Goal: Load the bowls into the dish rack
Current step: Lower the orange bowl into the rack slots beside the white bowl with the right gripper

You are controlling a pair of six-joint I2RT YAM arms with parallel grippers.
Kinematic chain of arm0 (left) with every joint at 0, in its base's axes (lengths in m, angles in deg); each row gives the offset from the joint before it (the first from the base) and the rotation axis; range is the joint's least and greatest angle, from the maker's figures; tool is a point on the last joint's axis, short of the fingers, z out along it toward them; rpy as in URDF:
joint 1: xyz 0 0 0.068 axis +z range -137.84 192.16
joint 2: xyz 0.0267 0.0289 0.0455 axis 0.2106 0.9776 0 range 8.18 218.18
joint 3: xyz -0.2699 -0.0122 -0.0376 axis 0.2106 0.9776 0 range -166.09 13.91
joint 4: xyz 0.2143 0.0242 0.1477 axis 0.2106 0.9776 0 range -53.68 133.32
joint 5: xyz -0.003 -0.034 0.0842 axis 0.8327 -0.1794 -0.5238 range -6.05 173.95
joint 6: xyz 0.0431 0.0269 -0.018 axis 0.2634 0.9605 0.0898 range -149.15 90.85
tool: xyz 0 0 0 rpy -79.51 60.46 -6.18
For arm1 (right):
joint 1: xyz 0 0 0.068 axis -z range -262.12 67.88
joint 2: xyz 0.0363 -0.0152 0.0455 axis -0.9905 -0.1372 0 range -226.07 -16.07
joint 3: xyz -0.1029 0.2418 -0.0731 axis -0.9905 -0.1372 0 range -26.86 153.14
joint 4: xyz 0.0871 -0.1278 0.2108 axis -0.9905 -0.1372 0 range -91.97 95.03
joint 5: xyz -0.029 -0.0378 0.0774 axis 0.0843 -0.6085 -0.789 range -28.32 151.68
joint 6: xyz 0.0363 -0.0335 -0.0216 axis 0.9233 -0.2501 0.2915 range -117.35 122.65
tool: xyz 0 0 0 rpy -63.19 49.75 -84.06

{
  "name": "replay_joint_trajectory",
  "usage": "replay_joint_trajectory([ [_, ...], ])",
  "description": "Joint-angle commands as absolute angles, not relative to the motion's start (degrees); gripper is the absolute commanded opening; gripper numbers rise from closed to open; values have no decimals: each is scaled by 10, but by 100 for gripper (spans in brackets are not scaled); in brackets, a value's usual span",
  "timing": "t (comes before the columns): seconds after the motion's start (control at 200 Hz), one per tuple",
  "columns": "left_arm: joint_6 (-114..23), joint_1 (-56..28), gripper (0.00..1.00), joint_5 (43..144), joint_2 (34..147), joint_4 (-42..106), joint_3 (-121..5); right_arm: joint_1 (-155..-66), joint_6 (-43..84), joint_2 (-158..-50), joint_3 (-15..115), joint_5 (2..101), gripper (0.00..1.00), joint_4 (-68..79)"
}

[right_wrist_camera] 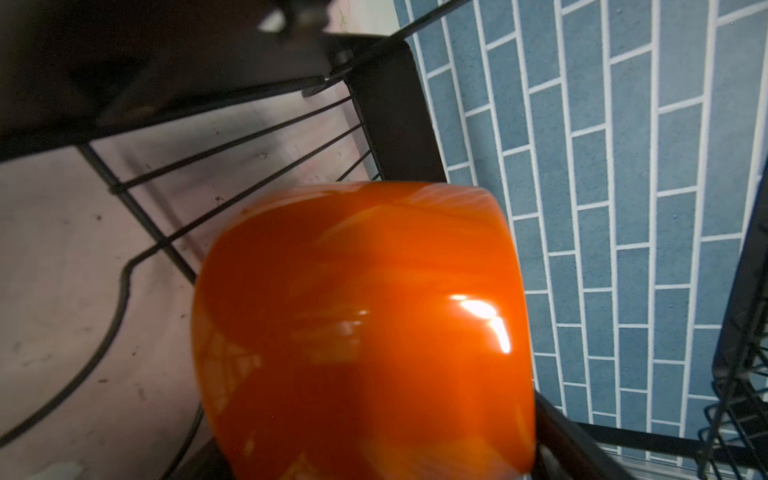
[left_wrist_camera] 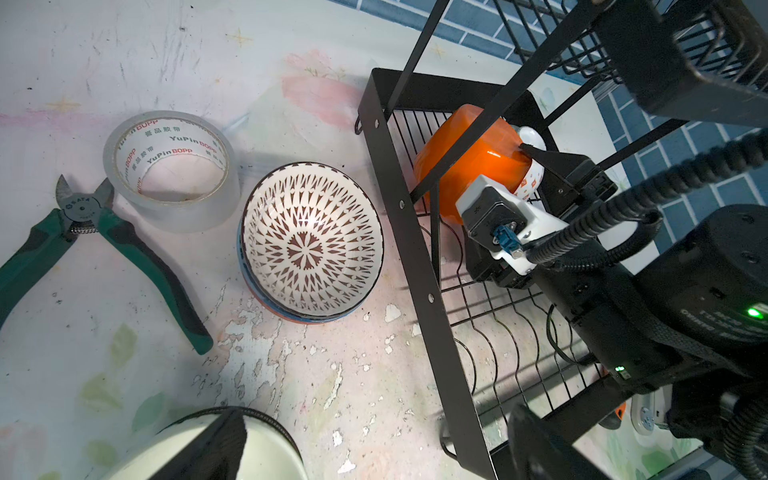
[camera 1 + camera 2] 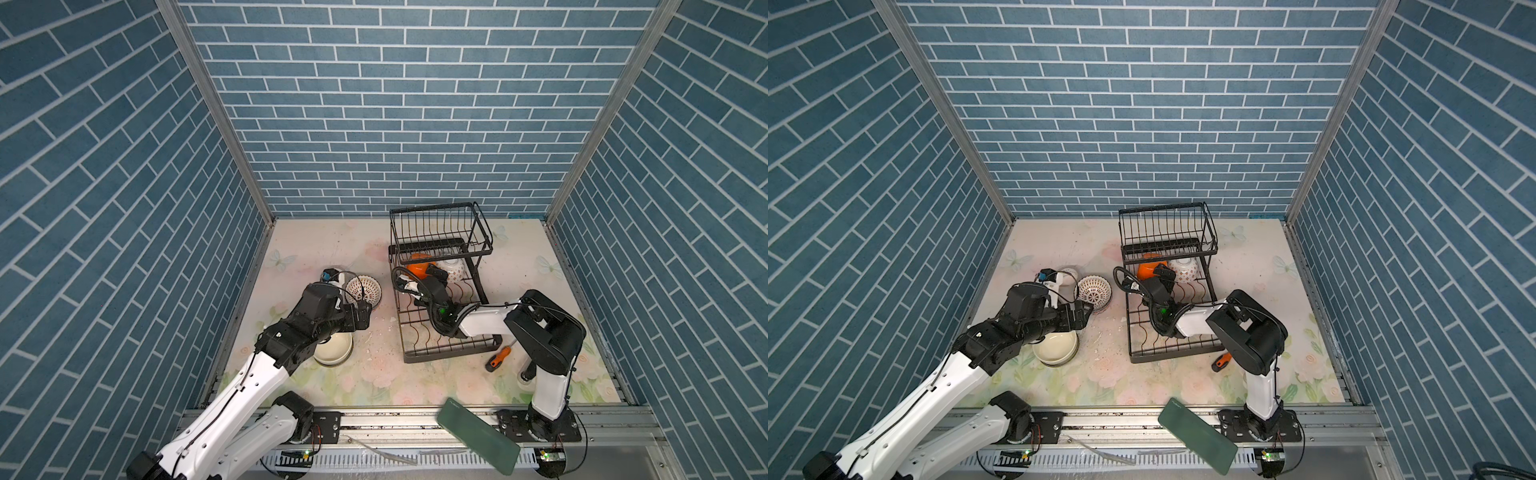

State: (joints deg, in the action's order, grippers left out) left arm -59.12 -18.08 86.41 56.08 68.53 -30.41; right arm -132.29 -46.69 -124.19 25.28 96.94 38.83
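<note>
R fingers [image 2: 544, 157] at orange bowl [image 2: 478, 170]

left arm [image 3: 259, 384] and right arm [image 3: 550, 388]: white link shells are joined by rounded black joint housings. thin black cables [image 3: 216, 411] are run along the white links. at the right wrist a ribbed black conduit [image 2: 685, 176] is looped beside a white camera mount [image 2: 538, 222] carrying a blue connector [image 2: 505, 241]. a green indicator light [image 2: 754, 311] is lit on the black housing. the left pincer [image 2: 378, 415] is fitted with black fingers [image 2: 216, 444]. black base plates [image 3: 330, 426] are fastened with screws.
</note>
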Motion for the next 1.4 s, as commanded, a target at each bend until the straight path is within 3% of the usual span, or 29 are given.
replay_joint_trajectory([
  [0.0, -585, -176, 100, 865, 556, 683, -296, -1320, -455, -1251, 281, 959, 94, 377],
  [0.22, -585, -175, 100, 865, 553, 682, -294, -1320, -444, -1240, 290, 943, 99, 336],
  [0.72, -584, -174, 100, 861, 538, 678, -286, -1313, -391, -1215, 322, 898, 99, 226],
  [1.395, -582, -172, 100, 869, 545, 661, -281, -1301, -339, -1264, 375, 967, 99, 241],
])
